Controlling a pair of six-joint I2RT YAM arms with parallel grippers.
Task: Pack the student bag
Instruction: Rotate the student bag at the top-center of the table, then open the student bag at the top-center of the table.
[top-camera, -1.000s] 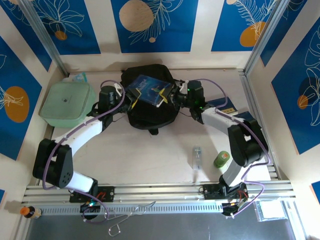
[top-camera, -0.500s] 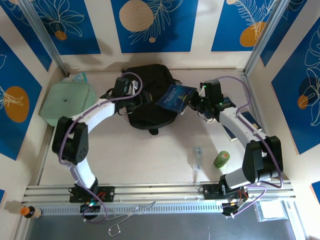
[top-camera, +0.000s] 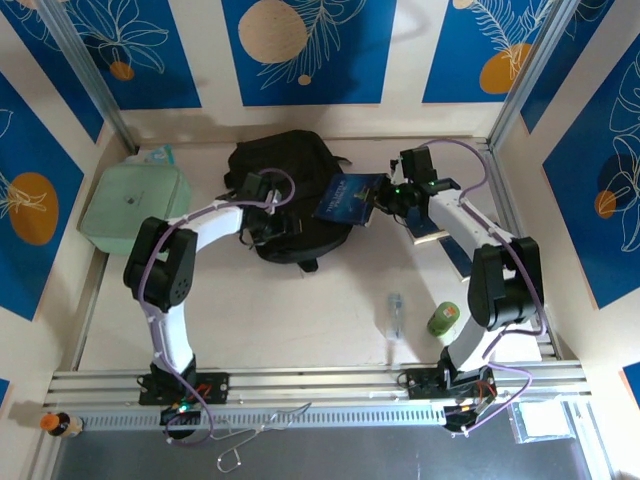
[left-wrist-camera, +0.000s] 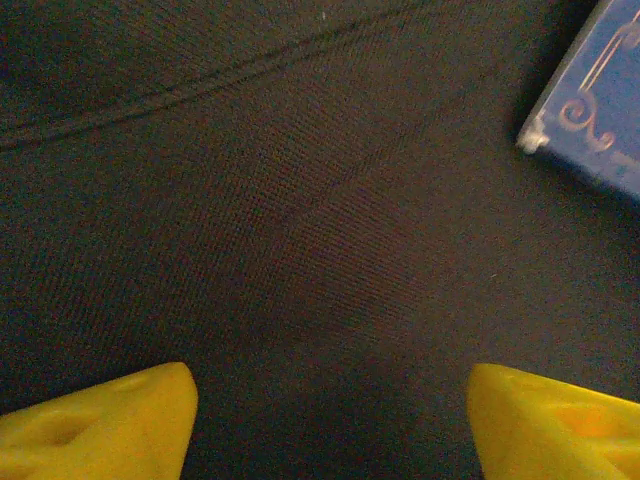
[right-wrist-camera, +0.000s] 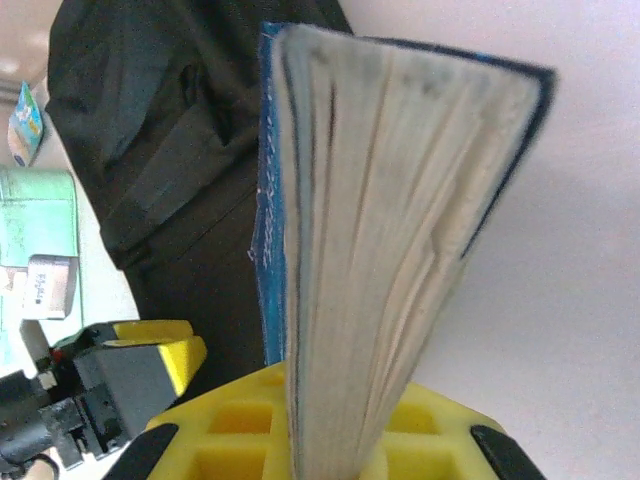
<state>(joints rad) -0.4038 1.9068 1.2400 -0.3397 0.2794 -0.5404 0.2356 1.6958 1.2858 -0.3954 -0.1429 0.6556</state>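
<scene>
Black fabric fills most of the job here: the bag (top-camera: 290, 195) lies slumped at the back middle of the bench (top-camera: 300, 300), and from above I cannot tell where its mouth is or whether it gapes. The right gripper (top-camera: 385, 200) is clamped on one edge of a blue book (top-camera: 347, 198), which hangs in the air at the bag's right flank with its far corner over the cloth. The left gripper (top-camera: 275, 215) is empty, its jaws wide, low over the bag's front panel. Its wrist view has plain weave between the yellow fingertips (left-wrist-camera: 100, 420) and a seam running above them.

The step looks like getting the book in, and that needs an opening first. Flat cloth will likely slide out of wide jaws, so the left gripper should take a fold or the seam, pinch it and lift to hold the mouth up. The book's pages fan loose at the free end and could snag a zip lip, so the closed, spine side should go in first. It should be tilted down into the gap and let go only once well inside.
</scene>
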